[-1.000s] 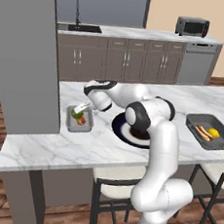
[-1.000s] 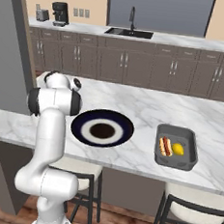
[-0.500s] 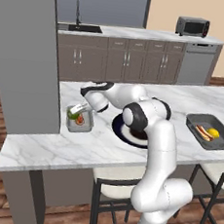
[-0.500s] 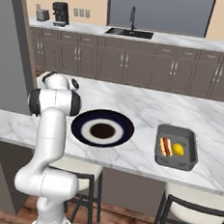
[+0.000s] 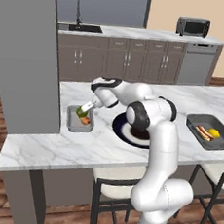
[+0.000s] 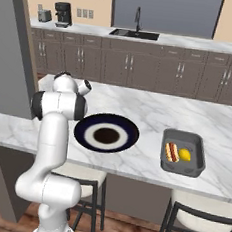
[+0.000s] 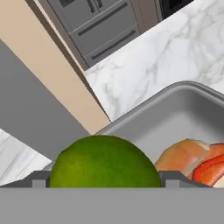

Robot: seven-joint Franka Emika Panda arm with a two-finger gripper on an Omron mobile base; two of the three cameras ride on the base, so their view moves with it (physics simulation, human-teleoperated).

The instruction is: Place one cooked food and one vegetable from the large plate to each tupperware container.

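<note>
My gripper hung low over the left tupperware container, pinching a round green vegetable between its fingers. Below it in that grey tray lay an orange-red piece of cooked food. The large plate sat bare just right of this tray on the marble counter. Well apart to the right, the other tupperware container held a hot dog beside a yellow vegetable.
</note>
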